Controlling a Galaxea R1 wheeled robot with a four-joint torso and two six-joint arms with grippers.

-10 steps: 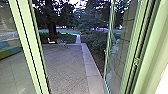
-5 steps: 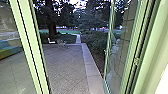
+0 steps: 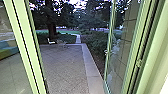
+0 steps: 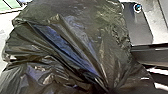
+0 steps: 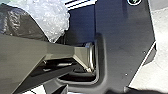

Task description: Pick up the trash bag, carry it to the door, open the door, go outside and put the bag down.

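Observation:
The black trash bag [image 4: 75, 37] shows large in the left wrist view, bulging and wrinkled. Its folds run together into a tight neck, where my left gripper [image 4: 108, 89] holds it. Part of the black bag [image 5: 18, 21] shows in the right wrist view beside clear crinkled plastic [image 5: 53, 18]. In the head view the glass door [image 3: 119, 56] stands open on the right, its green-edged pane angled outward, with a small handle [image 3: 106, 52] on its edge.
A green frame post [image 3: 28, 50] rises on the left, another [image 3: 147, 50] on the right. Through the doorway lies a paved yard [image 3: 66, 67] with a pale border strip [image 3: 90, 62], bushes and trees. A white chair [image 3: 51, 41] stands far off; a colored bench [image 3: 8, 50] is behind glass.
The head view has shifted a little, with the near left post now closer to the picture's left edge. The door stands open as before.

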